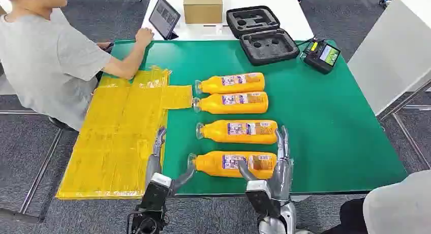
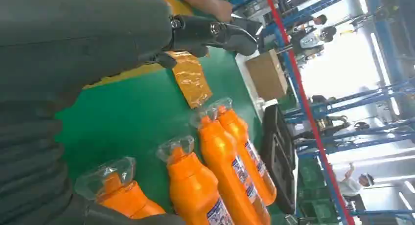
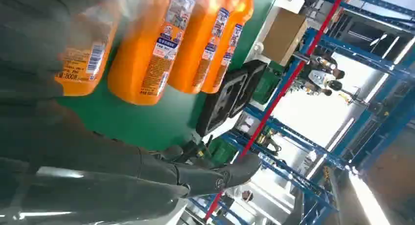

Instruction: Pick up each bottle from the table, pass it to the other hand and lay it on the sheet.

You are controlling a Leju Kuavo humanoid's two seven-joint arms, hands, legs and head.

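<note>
Bench: green top (image 1: 330,137), with four orange bottles lying on their sides in a column, caps pointing left.
Nearest bottle: (image 1: 234,164) lies at the near edge, between the two hands.
Other bottles: second (image 1: 239,132), third (image 1: 231,103) and farthest (image 1: 231,83), the last two just beside each other.
Sheet: yellow (image 1: 117,137), spread flat on the left part of the bench, no bottle on it.
Right hand: (image 1: 277,165) at the nearest bottle's base end, thumb across its label, fingers stretched past the base; whether it grips I cannot tell.
Left hand: (image 1: 162,165) released, fingers apart, near the nearest bottle's cap.
Person: seated far left (image 1: 45,61), one hand by a tablet (image 1: 163,18).
</note>
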